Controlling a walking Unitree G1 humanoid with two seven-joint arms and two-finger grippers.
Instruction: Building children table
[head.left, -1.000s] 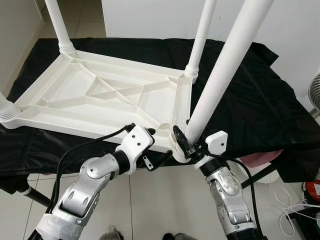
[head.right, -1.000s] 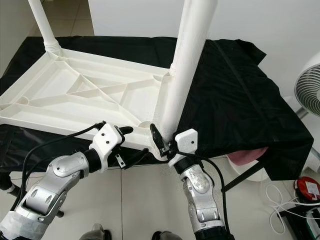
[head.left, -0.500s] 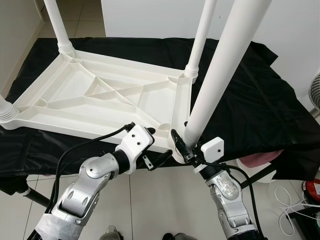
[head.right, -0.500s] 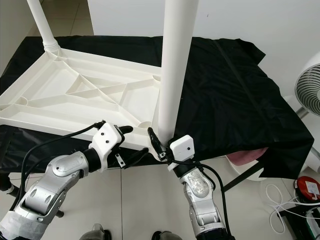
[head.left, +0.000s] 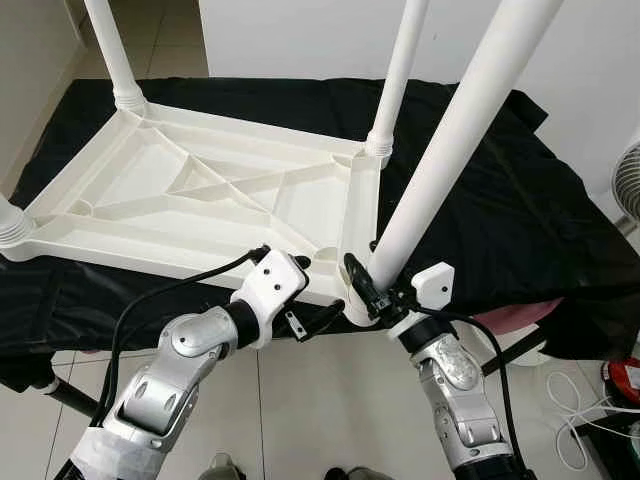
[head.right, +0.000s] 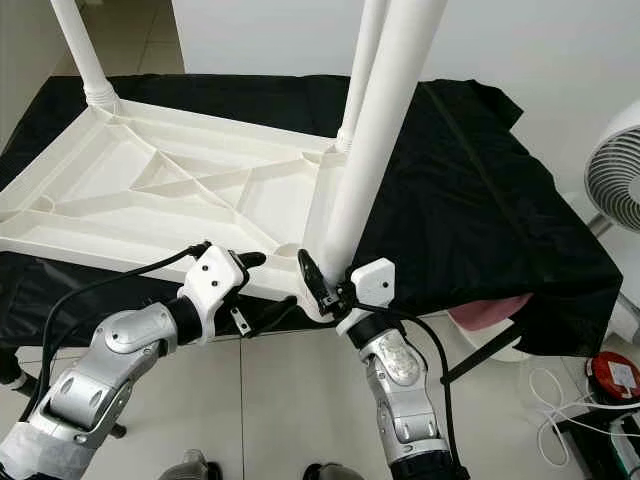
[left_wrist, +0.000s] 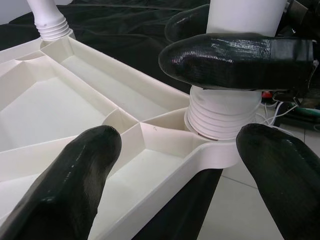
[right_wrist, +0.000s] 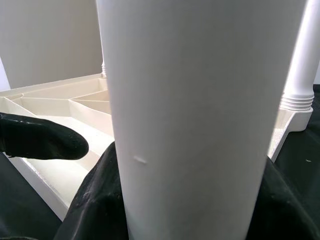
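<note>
The upturned white ribbed plastic tabletop (head.left: 190, 205) is being rested on a black cloth-covered surface (head.left: 500, 200), near corner overhanging. The long white plastic tube leg (head.left: 440, 170) is being clamped low by the right gripper (head.left: 372, 290); it is best kept upright while being twisted into the threaded corner socket (left_wrist: 222, 122). The left gripper (head.left: 315, 320), fingers spread wide, is being held beside that corner.

Table tops: one (head.left: 200, 205) — white, ribbed underside up
Legs: four — far-left (head.left: 112, 50), far-right (head.left: 395, 75), near-left stub (head.left: 10, 222), near-right (head.left: 450, 150)
Black cloths: one (head.left: 500, 200)
Hands: two — left hand (head.left: 318, 290), right hand (head.left: 368, 292)
Fans: one (head.right: 612, 170)
</note>
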